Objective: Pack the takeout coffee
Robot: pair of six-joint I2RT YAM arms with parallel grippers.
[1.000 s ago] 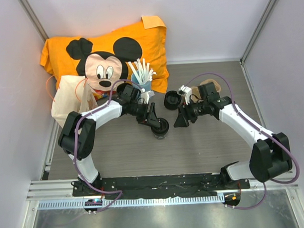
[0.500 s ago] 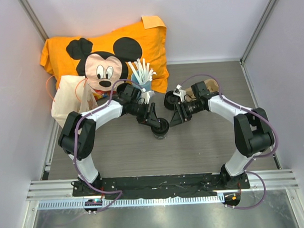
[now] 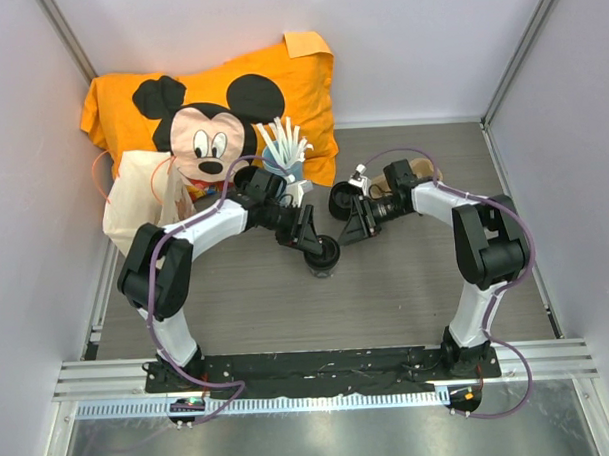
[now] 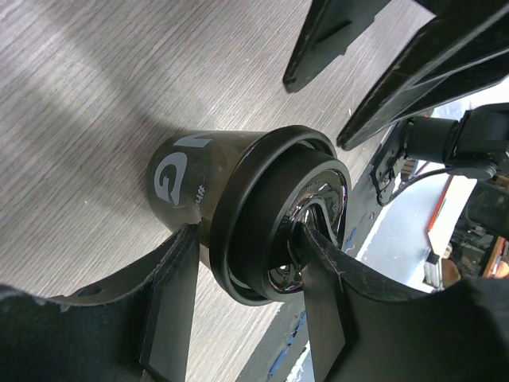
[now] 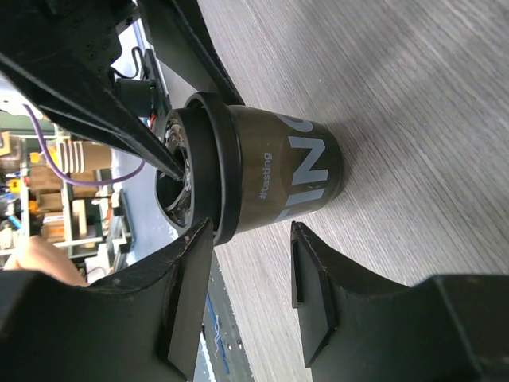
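Takeout coffee point(image 4: 238, 208) – upright on table point(image 3: 407, 284), centre, btwn both arms.
I see L gripper point(image 4: 246, 239) clamped on its lid rim; R gripper point(image 5: 250, 232) unclosed, jaws just short of the body.

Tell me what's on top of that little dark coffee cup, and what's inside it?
A round black lid caps the takeout coffee. Its contents are hidden by that lid and the dark body.
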